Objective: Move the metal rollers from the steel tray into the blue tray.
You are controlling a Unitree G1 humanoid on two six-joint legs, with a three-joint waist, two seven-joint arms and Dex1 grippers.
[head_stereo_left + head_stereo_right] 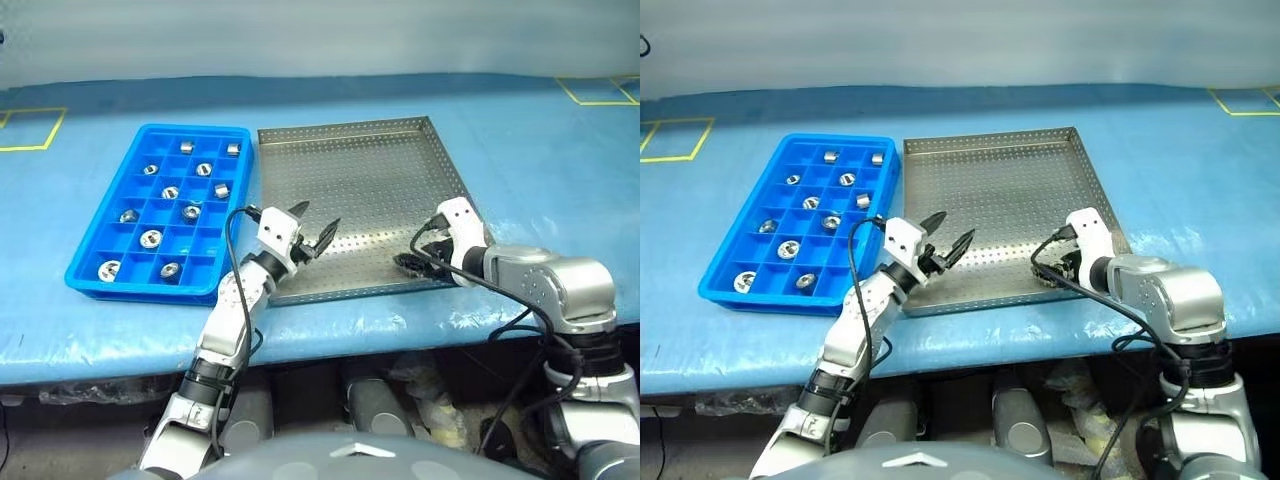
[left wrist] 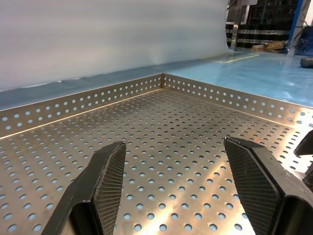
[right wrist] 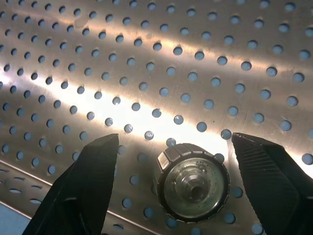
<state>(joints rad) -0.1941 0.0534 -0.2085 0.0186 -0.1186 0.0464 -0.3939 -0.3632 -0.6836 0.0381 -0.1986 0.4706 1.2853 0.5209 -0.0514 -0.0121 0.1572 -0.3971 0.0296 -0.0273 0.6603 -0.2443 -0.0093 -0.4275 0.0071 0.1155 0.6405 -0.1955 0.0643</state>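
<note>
There are no words, numbers, labels or brand names to read anywhere in these pictures.
</note>
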